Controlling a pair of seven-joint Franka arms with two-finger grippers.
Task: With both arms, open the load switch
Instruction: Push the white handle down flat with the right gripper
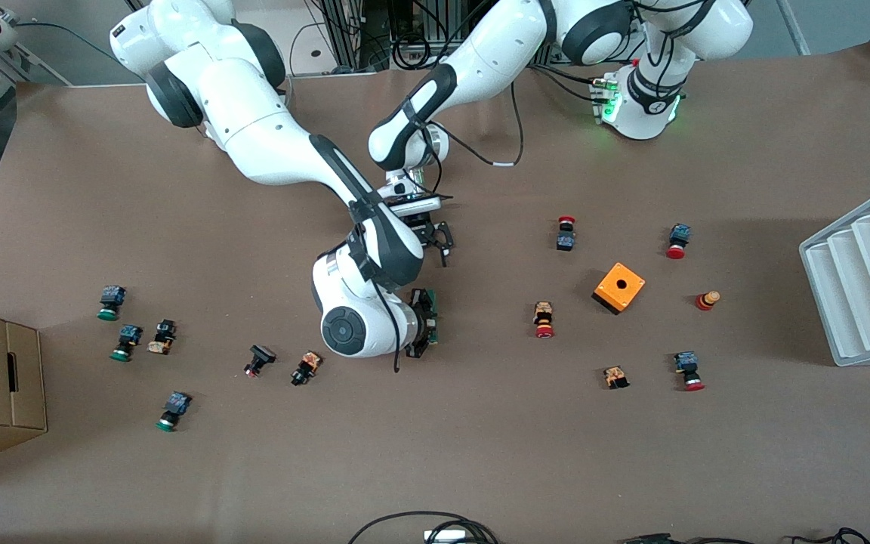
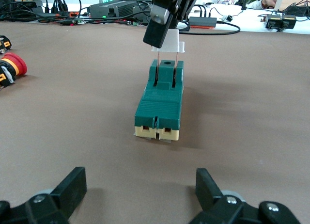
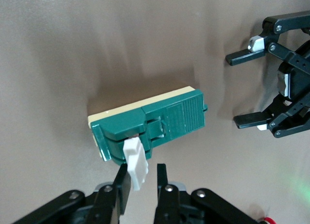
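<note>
The load switch [image 2: 159,100], a dark green block on a cream base, lies flat on the brown table [image 1: 480,453] near its middle, mostly hidden in the front view under the right arm's wrist. A white block piece [image 3: 135,165] stands up out of one end of the switch on two thin metal prongs. The right gripper [image 3: 141,178] is directly over that end, its fingers closed on the white piece. The left gripper [image 2: 140,185] sits low over the table just beside the opposite end of the switch, on the side toward the robots' bases, its fingers spread wide apart and touching nothing. Small push buttons lie scattered around.
</note>
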